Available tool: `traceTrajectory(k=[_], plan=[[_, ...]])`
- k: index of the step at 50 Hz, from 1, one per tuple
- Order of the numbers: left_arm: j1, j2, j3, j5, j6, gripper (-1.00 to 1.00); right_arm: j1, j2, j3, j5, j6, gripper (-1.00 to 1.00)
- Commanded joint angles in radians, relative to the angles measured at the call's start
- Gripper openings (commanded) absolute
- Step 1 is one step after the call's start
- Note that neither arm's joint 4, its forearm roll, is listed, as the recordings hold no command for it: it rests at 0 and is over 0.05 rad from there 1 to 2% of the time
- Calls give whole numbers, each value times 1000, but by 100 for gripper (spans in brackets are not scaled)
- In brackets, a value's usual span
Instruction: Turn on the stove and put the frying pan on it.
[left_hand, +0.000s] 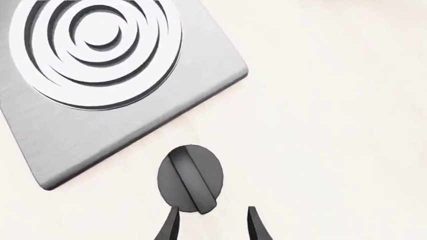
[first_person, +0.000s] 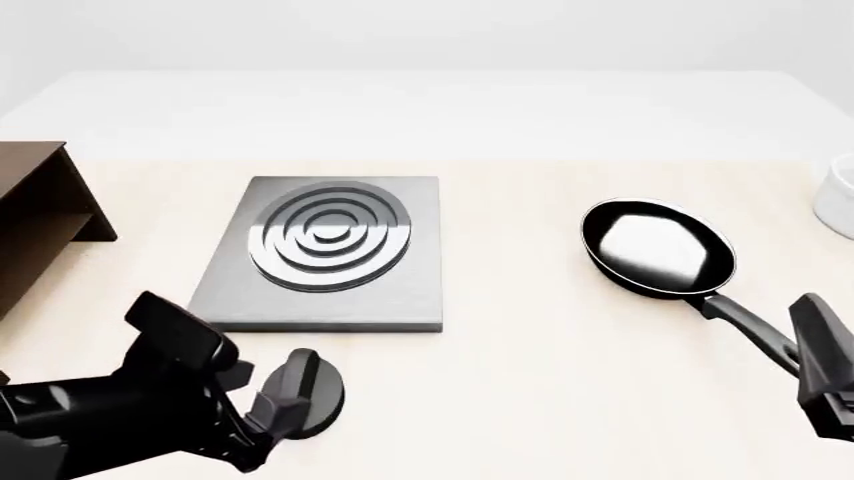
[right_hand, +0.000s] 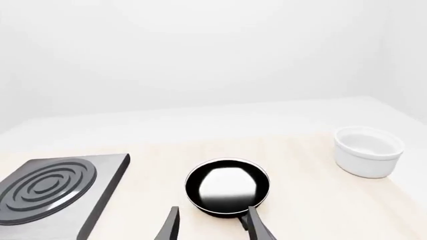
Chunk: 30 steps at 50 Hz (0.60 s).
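Note:
The stove is a flat grey plate with shiny burner rings, left of the table's middle. Its black oval knob lies on the table just in front of the plate. My left gripper hovers open right at the knob, its fingertips at the knob's near end. The black frying pan rests on the table to the right, handle pointing toward my right gripper. That gripper is open, just behind the pan, with one finger beside the handle's free end.
A white bowl stands at the far right, beyond the pan. A brown wooden shelf sits at the left edge, beside the stove.

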Motion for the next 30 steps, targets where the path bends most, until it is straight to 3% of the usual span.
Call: traceTrajectory(k=[1, 30], plan=[[-5, 63, 31, -73, -10, 100, -1, 0, 0, -1, 2, 100], [-3, 173, 56, -173, -7, 100, -1, 0, -1, -3, 4, 100]])
